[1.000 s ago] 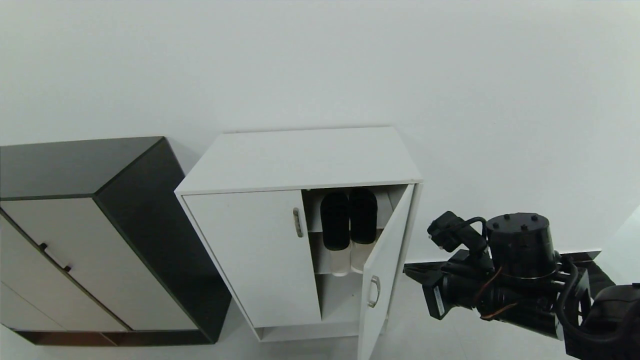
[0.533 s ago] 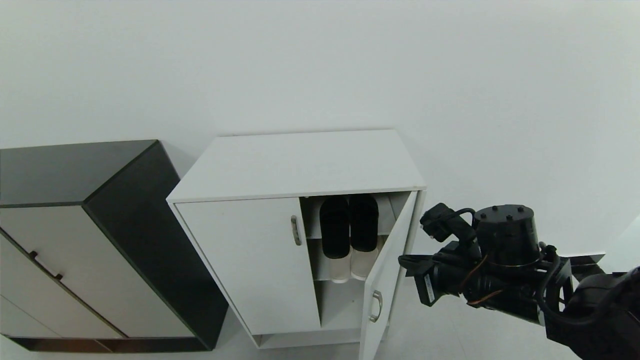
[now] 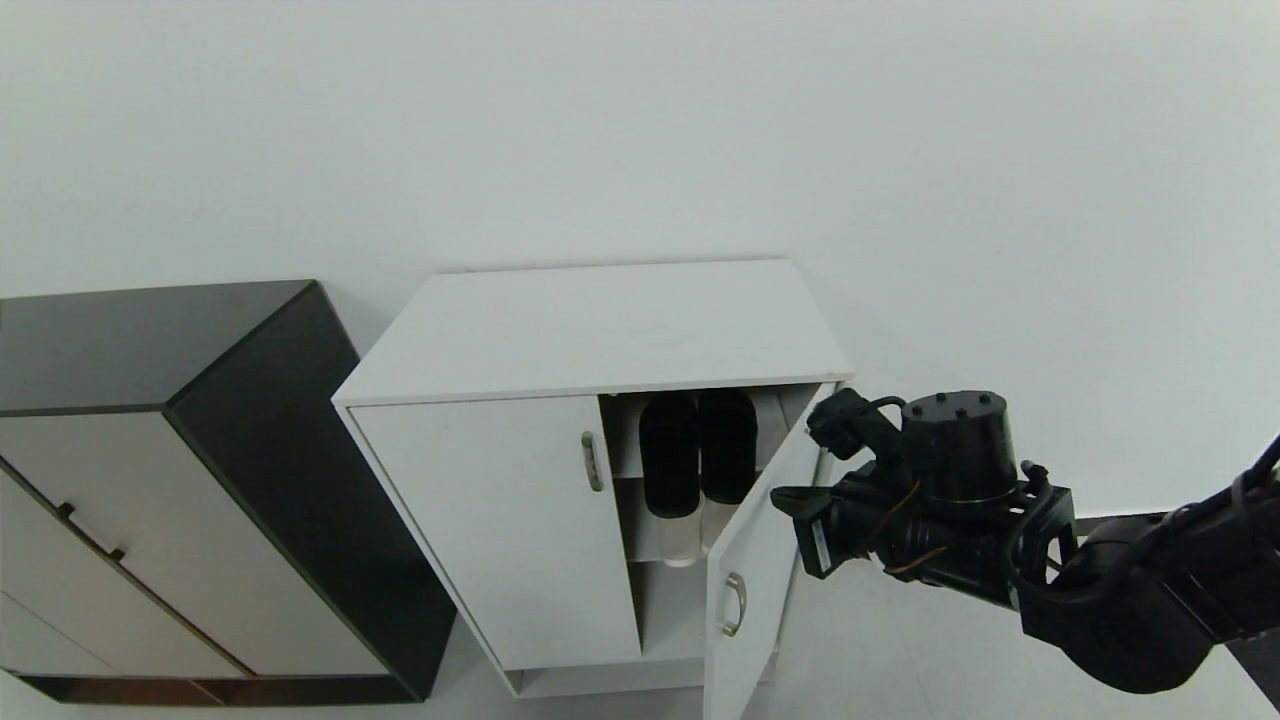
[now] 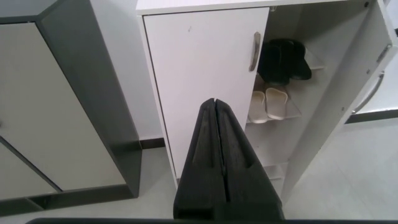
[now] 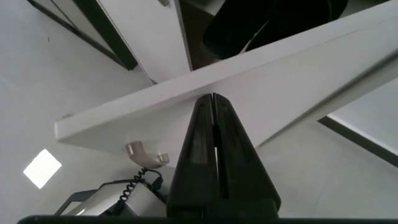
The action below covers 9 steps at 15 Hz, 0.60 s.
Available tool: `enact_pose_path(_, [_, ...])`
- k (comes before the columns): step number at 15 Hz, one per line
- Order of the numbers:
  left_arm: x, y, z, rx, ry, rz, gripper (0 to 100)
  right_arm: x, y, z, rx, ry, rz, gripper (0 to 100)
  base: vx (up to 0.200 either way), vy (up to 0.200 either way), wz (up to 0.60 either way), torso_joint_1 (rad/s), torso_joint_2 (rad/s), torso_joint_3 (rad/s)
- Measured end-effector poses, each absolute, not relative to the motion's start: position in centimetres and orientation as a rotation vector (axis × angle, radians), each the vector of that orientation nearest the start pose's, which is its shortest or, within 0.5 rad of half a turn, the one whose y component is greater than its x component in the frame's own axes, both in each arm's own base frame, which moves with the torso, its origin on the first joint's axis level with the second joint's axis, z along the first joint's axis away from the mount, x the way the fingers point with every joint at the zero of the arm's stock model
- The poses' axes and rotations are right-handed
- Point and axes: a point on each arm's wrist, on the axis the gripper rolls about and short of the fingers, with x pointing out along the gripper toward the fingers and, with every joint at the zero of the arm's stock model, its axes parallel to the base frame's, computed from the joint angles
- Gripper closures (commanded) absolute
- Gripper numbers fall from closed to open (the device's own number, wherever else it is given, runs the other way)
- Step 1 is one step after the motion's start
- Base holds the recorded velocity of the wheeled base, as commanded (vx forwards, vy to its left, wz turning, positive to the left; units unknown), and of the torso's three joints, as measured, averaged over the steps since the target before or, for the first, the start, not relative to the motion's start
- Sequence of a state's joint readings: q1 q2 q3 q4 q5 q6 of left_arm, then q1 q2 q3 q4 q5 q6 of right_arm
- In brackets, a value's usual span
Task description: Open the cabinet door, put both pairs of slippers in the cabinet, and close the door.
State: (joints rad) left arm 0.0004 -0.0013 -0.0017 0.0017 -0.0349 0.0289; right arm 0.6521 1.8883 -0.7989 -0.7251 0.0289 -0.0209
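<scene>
Right end effector (image 5: 213, 102), fingers pressed together and holding nothing, sits tip-first at the outer face of the half-open door (image 3: 757, 530), above its handle (image 3: 733, 603); contact looks likely but is unconfirmed. Door hinges on the right side of the cabinet (image 3: 600, 330), so closing calls for a leftward push. Black slippers (image 3: 697, 450) and white slippers (image 3: 688, 530) lie on shelves inside. Left end effector (image 4: 215, 106), likewise pressed together, hangs well back; right arm is nearer.

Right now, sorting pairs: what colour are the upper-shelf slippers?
Slippers are black; best in left wrist view.
</scene>
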Motion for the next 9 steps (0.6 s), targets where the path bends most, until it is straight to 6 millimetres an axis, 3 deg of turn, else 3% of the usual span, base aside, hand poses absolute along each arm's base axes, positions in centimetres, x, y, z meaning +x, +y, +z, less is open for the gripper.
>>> enact_pose_path(9, [-2.3,-0.1,7.6,0.027,-0.002,-0.033,100,29.4,21.9,12.6,-0.122,0.322,0.663,100,0.000,0.000,0.00,0.000,0.00,0.000])
